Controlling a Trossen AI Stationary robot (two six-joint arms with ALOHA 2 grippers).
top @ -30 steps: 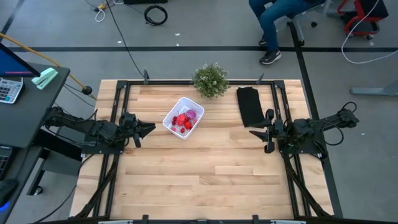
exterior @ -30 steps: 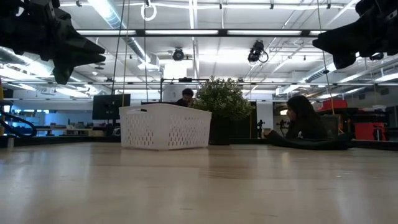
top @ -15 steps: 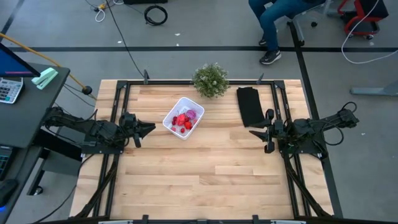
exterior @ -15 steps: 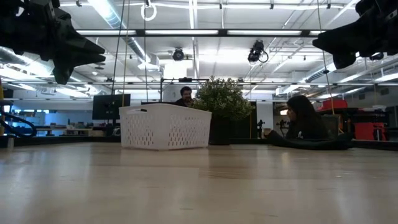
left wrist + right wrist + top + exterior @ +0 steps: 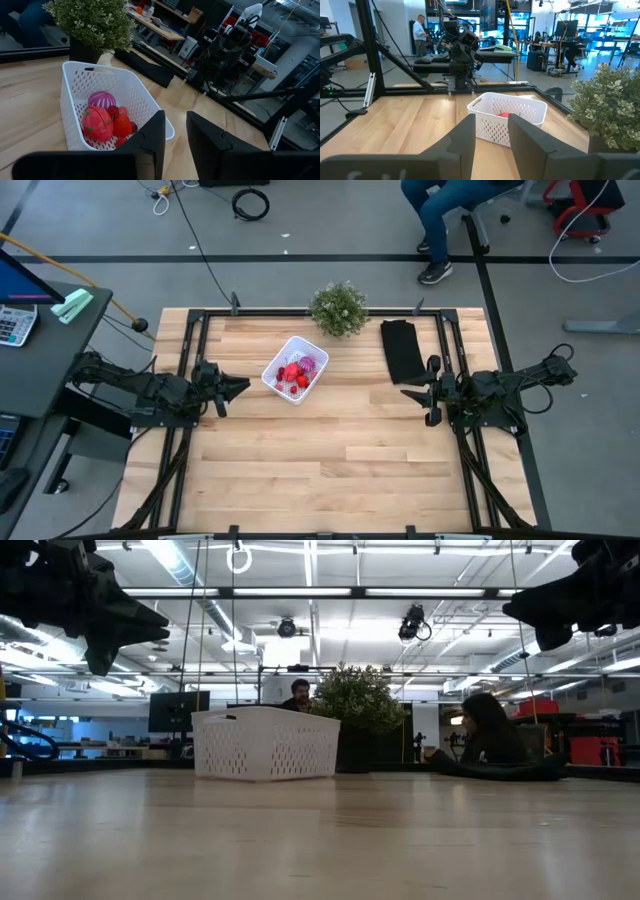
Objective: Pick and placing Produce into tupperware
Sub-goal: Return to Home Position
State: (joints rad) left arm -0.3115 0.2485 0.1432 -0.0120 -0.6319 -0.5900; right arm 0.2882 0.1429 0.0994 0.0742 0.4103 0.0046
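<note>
The white basket [image 5: 277, 357] sits on the wooden surface [image 5: 330, 460] a little toward the far edge and left of centre, turned at an angle. The toy fruit [image 5: 293, 374] lies inside it. The left wrist view shows a heap of red pieces with one purple one against the basket's far wall. No loose piece shows anywhere on the bare wood, so the sorting looks finished or very nearly so.

Both arms are parked well above the table at opposite sides, which fits a rest pose rather than a reach. The left end effector [image 5: 240, 387] hangs near the left edge, pointing at the basket but apart from it. Its fingers stand a narrow gap apart with nothing between them. The right end effector [image 5: 412, 393] mirrors it on the right side, well apart from the basket. It too is empty, with its fingers only slightly parted. Keeping both tips off the basket leaves it undisturbed and the middle of the surface free.

The potted plant [image 5: 338, 308] stands at the far edge just behind the basket. The black cloth [image 5: 402, 350] lies folded to the plant's right, near the right arm. Both sit out of the lane the arms would work in.
</note>
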